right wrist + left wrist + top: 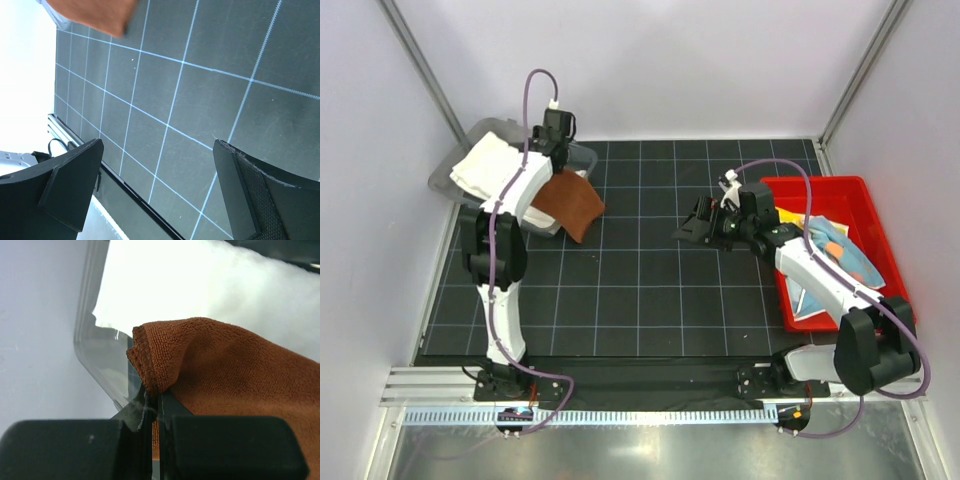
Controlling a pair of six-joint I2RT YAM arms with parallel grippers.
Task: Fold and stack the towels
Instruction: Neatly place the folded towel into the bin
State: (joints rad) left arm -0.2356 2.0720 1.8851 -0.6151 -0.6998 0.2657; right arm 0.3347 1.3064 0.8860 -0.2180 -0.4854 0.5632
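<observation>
Bolted at the near edge, the left arm (500, 250) and right arm (820, 270) reach over the black gridded counter (640, 300). A red bin (810, 182) sits at its right side and a clear bin (480, 128) at its back left corner. A white towel (485, 165) lies in the clear bin and a blue dotted towel (845, 250) in the red one.

The brown towel (575, 205) hangs over the clear bin's right rim. It is pinched at one hemmed corner by the clenched left end effector (151, 395). The right end effector (695, 225) hovers over mid-counter, released and holding nothing.

The step looks like laying the brown towel on the white one in the clear bin. The grip is only a corner nip, so a move left over the clear bin suits best, letting the cloth trail flat. The free end effector could then take the opposite corner. Whether the hanging end touches the counter, I cannot tell.
</observation>
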